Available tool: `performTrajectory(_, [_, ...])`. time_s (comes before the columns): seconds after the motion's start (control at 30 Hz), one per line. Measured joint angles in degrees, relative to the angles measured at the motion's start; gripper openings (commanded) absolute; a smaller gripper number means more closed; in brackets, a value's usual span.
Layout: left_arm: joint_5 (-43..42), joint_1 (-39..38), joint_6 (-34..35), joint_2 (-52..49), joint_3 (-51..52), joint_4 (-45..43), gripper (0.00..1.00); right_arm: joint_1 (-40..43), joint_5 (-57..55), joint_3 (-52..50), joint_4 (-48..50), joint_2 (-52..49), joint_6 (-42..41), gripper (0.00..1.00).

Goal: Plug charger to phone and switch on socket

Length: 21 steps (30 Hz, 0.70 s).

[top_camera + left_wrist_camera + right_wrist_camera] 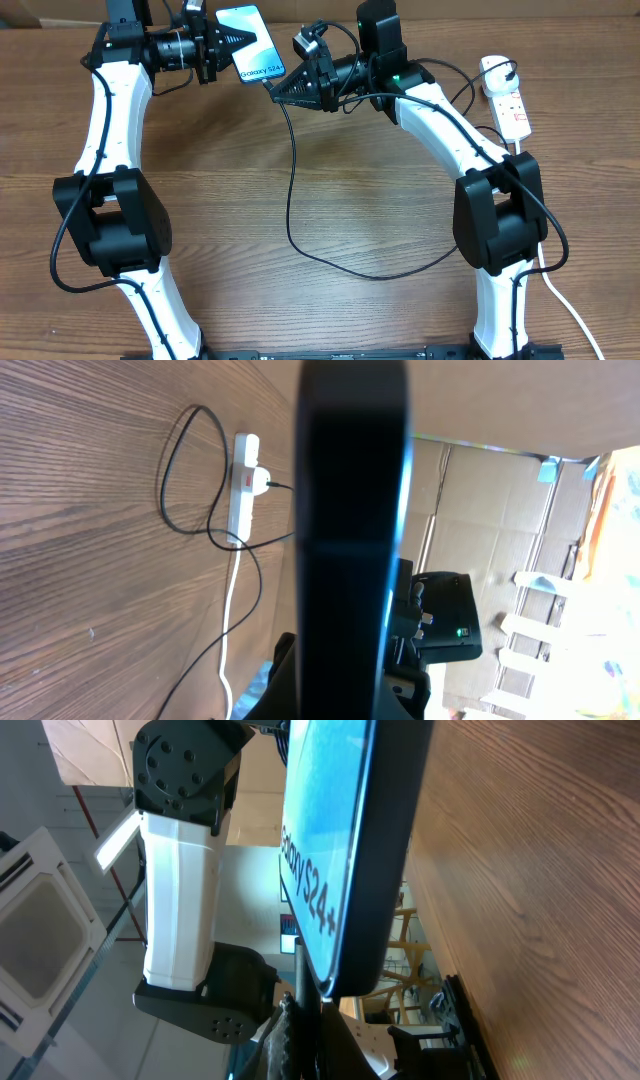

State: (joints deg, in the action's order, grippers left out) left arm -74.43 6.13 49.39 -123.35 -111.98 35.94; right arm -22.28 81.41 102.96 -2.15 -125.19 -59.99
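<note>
The phone (252, 40), screen light blue with "Galaxy S24+", is held off the table at the back by my left gripper (225, 45), which is shut on its left long side. It fills the left wrist view edge-on (350, 510) and shows in the right wrist view (340, 840). My right gripper (278, 90) is shut on the charger's connector tip, right at the phone's lower short end (318, 1005). The black charger cable (292, 190) loops over the table to its plug in the white socket strip (505, 95), also seen in the left wrist view (243, 485).
The socket's thick white cord (560, 300) runs down the right side past the right arm's base. Both arms' black elbow joints (110, 220) stand at mid table on either side. Cardboard boxes (500, 510) lie beyond the table.
</note>
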Motion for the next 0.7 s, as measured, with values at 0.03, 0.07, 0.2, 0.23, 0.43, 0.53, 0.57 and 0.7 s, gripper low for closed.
performTrajectory(0.03, [-0.09,0.00,0.00,0.00,0.00,0.00,0.04,0.00,0.00,0.00,0.00,0.00,-0.02,0.04])
performTrajectory(0.07, [-0.15,0.00,0.00,-0.07,0.00,0.00,0.04,0.00,0.00,0.00,0.00,0.00,-0.09,0.04])
performTrajectory(0.2, [-0.26,0.00,0.00,-0.24,0.00,0.00,0.04,0.00,-0.24,0.00,-0.02,0.00,-0.50,0.04])
performTrajectory(0.23, [-0.28,0.00,0.00,-0.28,0.00,0.00,0.04,0.00,-0.28,0.00,0.00,0.00,-0.63,0.04])
performTrajectory(0.43, [-0.33,-0.02,0.00,-0.33,0.00,-0.02,0.04,0.00,-0.39,0.00,0.02,0.00,-1.05,0.04])
performTrajectory(0.53, [-0.33,0.00,0.00,-0.33,0.00,-0.02,0.04,0.00,-0.39,0.00,0.02,0.00,-1.22,0.04])
performTrajectory(0.57, [-0.33,-0.02,0.00,-0.33,0.00,-0.02,0.04,0.00,-0.42,0.00,0.00,0.00,-1.29,0.04])
performTrajectory(0.7, [-0.33,0.00,0.00,-0.33,0.00,-0.04,0.04,-0.15,-0.50,0.00,0.02,0.00,-1.70,0.04])
